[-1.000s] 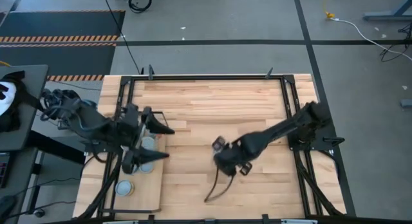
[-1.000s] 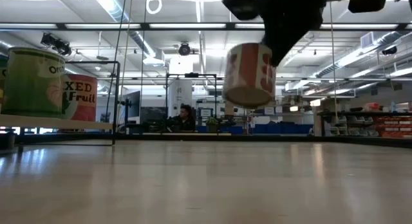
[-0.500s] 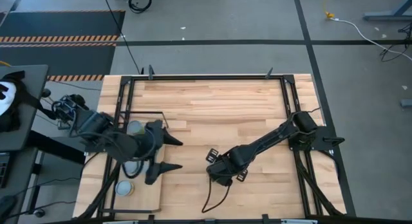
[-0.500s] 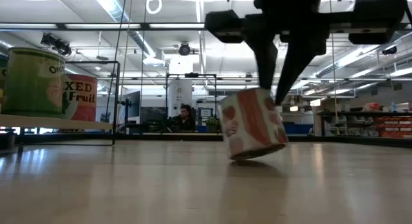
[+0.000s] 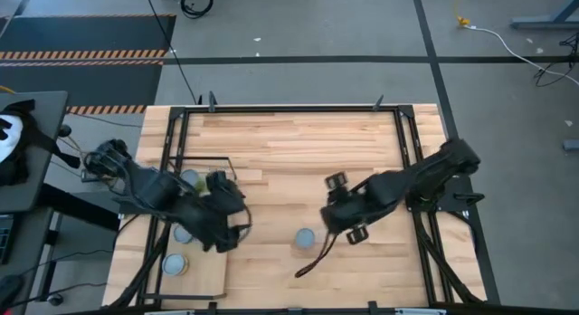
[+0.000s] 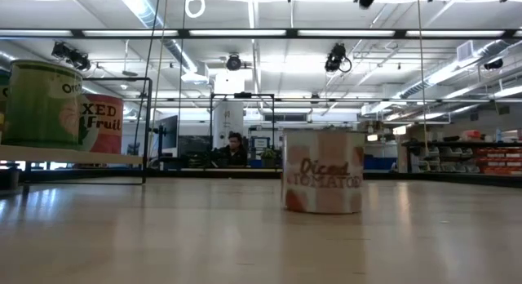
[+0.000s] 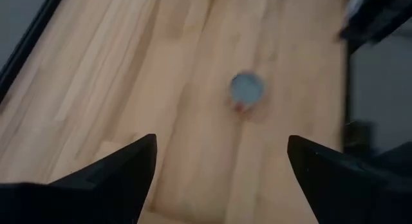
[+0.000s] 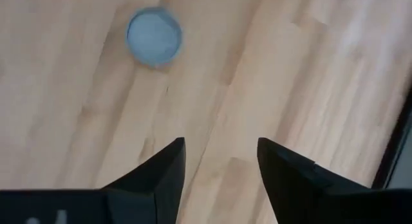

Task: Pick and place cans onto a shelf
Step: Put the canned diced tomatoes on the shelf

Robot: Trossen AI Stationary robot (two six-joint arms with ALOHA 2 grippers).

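Plank tabletop (image 5: pixel 298 161), upright red-labelled can (image 6: pixel 323 182)

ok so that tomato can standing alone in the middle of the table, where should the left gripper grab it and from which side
Grip the tomato can across its round side wall, just below the lid, coming straight down from above. It stands upright on the tabletop with bare wood all around, so fingers fit on either side. The left gripper is open, high above the table and to the left of it; the right gripper is open too.

The left gripper (image 7: pixel 219 179) hangs over the table's left side, fingers spread wide. The right gripper (image 8: pixel 221 176) hovers near mid-table, fingers parted.
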